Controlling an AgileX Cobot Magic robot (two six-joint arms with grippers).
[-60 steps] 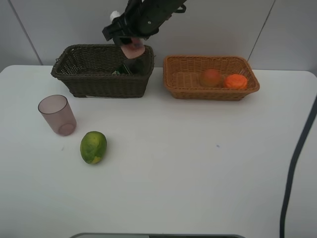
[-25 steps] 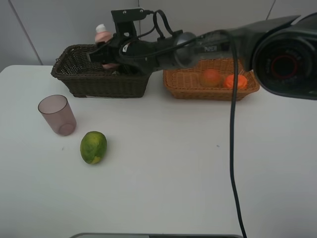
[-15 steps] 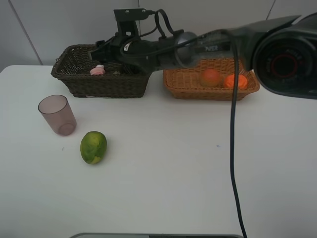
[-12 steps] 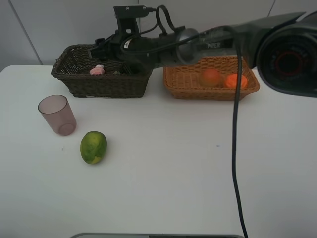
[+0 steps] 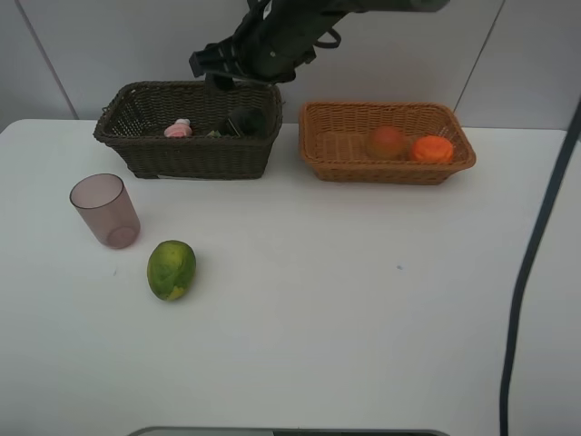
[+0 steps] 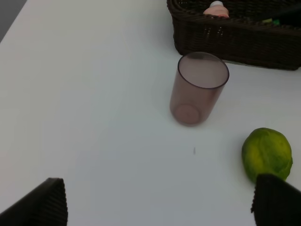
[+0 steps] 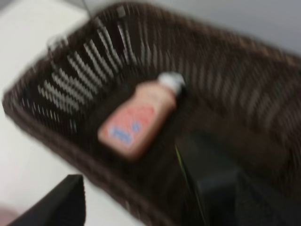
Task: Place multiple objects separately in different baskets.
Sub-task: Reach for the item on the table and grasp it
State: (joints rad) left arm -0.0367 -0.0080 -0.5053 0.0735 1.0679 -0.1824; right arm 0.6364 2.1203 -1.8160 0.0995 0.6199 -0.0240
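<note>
Right arm has pulled up and back from the dark basket (image 5: 182,156) since half a second ago, and the big camera housing is gone from the right of the high view. Right gripper (image 5: 214,67) hangs above the basket's back rim, jaws apart and holding nothing; the wrist view is blurred. Left gripper (image 6: 162,201) has its jaws spread wide and empty, high over the table (image 5: 345,300) near the cup (image 5: 105,211) and the green fruit (image 5: 172,269). Two baskets side by side at the table's far edge. The dark one holds two bottles: pink bottle (image 5: 178,129) lying on its side to the left, black bottle (image 5: 247,120) at the right end. The tan basket (image 5: 390,169) holds two fruits, peach (image 5: 387,143) and orange (image 5: 432,149), just beside each other. One cup stands upright and one green fruit lies near it, both loose on the table. White tabletop, grey panelled wall (image 5: 109,45) behind, dark cable (image 5: 531,291) down the right side.
</note>
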